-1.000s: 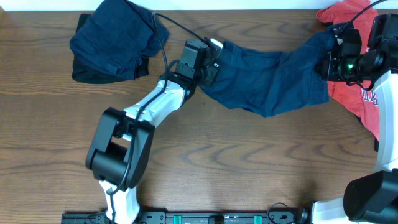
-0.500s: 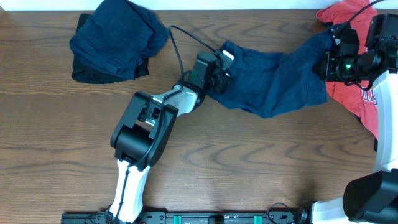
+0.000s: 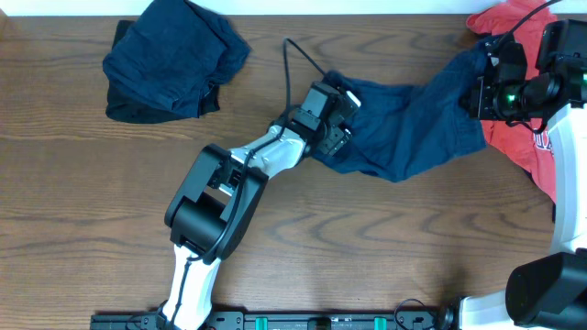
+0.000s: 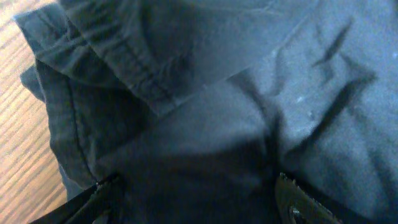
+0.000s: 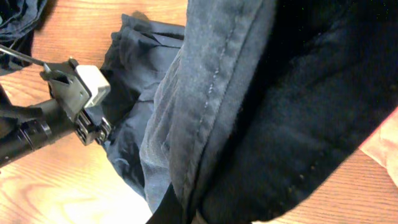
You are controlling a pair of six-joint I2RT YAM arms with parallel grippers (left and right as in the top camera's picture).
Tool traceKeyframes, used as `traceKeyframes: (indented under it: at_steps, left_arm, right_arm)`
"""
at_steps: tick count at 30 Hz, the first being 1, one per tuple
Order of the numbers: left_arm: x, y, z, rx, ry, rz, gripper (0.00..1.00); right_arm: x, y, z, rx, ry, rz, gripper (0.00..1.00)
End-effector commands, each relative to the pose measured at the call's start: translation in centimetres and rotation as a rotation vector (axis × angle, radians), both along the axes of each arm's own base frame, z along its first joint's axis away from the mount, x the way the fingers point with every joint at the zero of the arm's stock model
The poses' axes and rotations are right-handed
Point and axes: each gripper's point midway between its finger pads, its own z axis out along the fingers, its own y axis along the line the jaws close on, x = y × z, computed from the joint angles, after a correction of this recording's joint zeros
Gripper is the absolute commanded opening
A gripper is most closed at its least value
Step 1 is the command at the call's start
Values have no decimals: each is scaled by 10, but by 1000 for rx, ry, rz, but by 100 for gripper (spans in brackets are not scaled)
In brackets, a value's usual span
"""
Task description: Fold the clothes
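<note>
Finds the navy shorts point(image 3: 404, 124) drawn out in a long band near the far edge of the table point(image 3: 367, 238), on its right half: soft, wrinkled woven cloth with stitched seams and a turned hem. Has 1 end lifted by the right tool point(image 3: 486, 92), clamped on the cloth near the far right corner, probably to pull it flat for folding, while the left tool point(image 3: 337, 128) stands fingers apart over the other end. Beyond, shows a red-orange T-shirt point(image 3: 518, 151) bunched at the far right corner and 1 crumpled navy pile point(image 3: 170, 64) at the far left corner.
</note>
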Motion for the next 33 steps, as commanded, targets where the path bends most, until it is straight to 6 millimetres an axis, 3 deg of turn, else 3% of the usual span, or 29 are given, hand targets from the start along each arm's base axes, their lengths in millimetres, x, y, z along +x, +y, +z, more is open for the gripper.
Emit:
traceKeyframes:
  at_steps: [1,6,12,15,17,20,27,33]
  left_arm:
    - [-32,35,-57,218,107,-24,79]
    - [-44,39,-42,265,223,8,79]
    - [-62,48,-15,280,401,178,79]
    - [-78,30,-13,169,516,185,79]
    - [-91,15,-10,85,599,168,67]
    - [-96,8,-9,26,653,230,52]
    - [-84,0,-6,-44,647,329,32]
    - [-84,0,-6,-53,651,348,19]
  right_arm:
    - [1,10,12,13,-34,17,1]
    - [0,11,12,12,-29,20,1]
    - [-1,15,12,14,-28,28,1]
    - [1,20,13,13,-36,42,1]
    - [3,26,14,15,-47,58,1]
    - [7,43,20,48,-82,115,1]
    - [4,116,33,109,-158,326,1]
    - [6,167,21,87,-138,365,1]
